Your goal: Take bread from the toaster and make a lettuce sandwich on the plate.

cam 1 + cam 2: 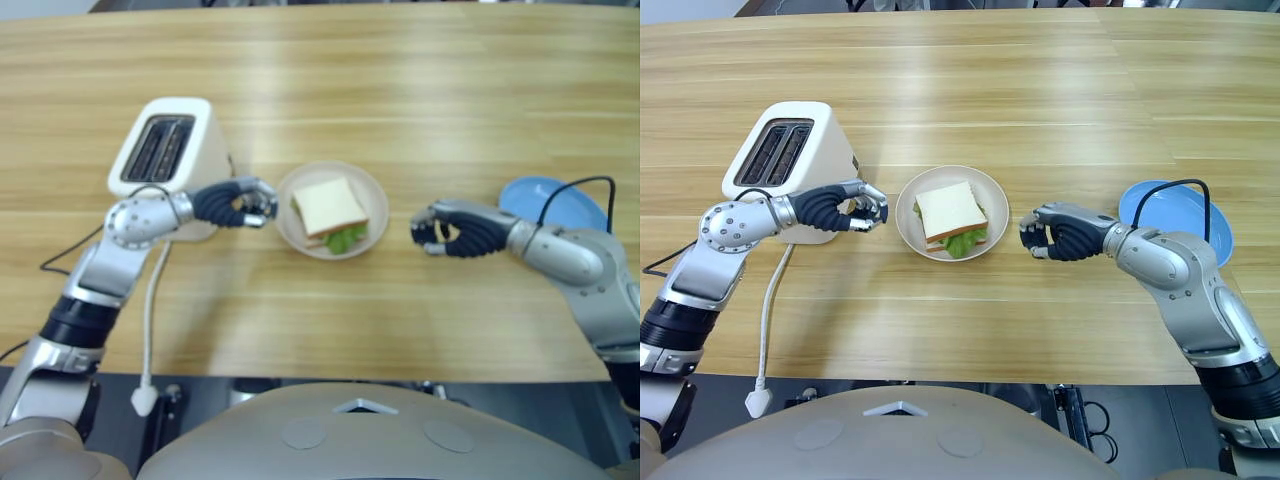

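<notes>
At centre of the tabletop: white plate carrying a sandwich, bread slice on top, lettuce poking out at its 5 o'clock edge. Toaster stands at the plate's 9 o'clock, its white cord trailing toward 6. Left hand sits between toaster and plate, fingers curled in, holding nothing. Right hand lies at the plate's 3 o'clock, likewise curled and empty. Blue plate farther out at 3.

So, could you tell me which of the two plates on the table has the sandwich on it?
The pale plate beside the toaster holds the sandwich; the blue plate at the far right carries no food.
</notes>
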